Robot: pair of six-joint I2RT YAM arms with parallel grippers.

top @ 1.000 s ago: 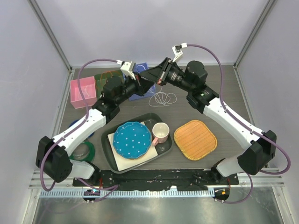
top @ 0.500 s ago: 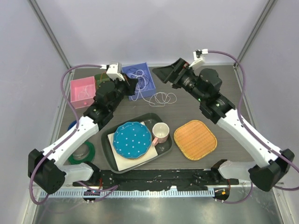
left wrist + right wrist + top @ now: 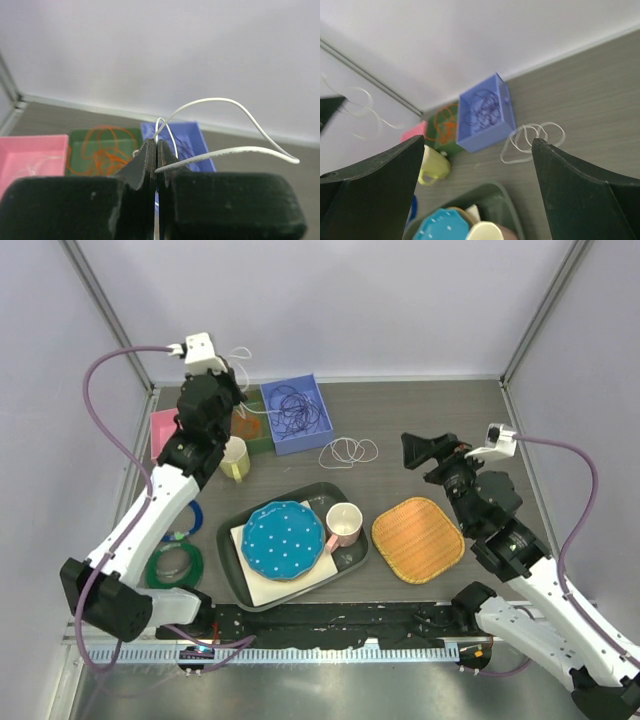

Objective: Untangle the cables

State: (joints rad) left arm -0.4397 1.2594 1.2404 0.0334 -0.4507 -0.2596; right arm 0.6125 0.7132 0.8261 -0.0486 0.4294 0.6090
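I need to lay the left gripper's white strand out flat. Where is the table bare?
Widest bare patch: the far right of the table, between the blue bin and the right wall, beyond the white loops. A smaller gap sits between those loops and the woven mat. The left is crowded: green bin, yellow mug, rings, tray.

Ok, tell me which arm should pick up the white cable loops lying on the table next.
Right, probably: the right gripper is open, empty and faces the loops; the left gripper is shut on another white cable.
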